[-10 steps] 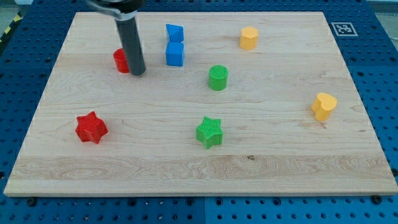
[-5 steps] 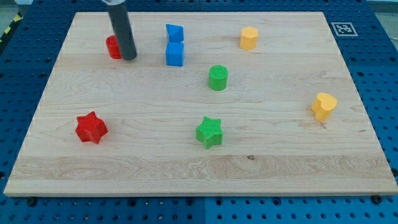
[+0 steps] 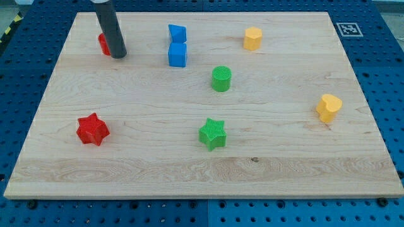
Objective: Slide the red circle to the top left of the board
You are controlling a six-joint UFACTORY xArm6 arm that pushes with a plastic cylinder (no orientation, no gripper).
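The red circle [image 3: 103,43] sits near the board's top left, mostly hidden behind my dark rod. My tip [image 3: 118,55] rests on the board just right of and slightly below the red circle, touching it or nearly so. The rod rises up and to the left out of the view's top.
A blue cube [image 3: 178,55] with another blue block [image 3: 177,33] above it stand right of my tip. A green circle [image 3: 221,79], green star [image 3: 213,133], red star [image 3: 93,129], yellow hexagon [image 3: 252,38] and yellow heart [image 3: 328,107] lie on the wooden board [image 3: 202,176].
My tip has moved up and to the left, and the red circle has slid ahead of it toward the board's top left. The other blocks have not moved.
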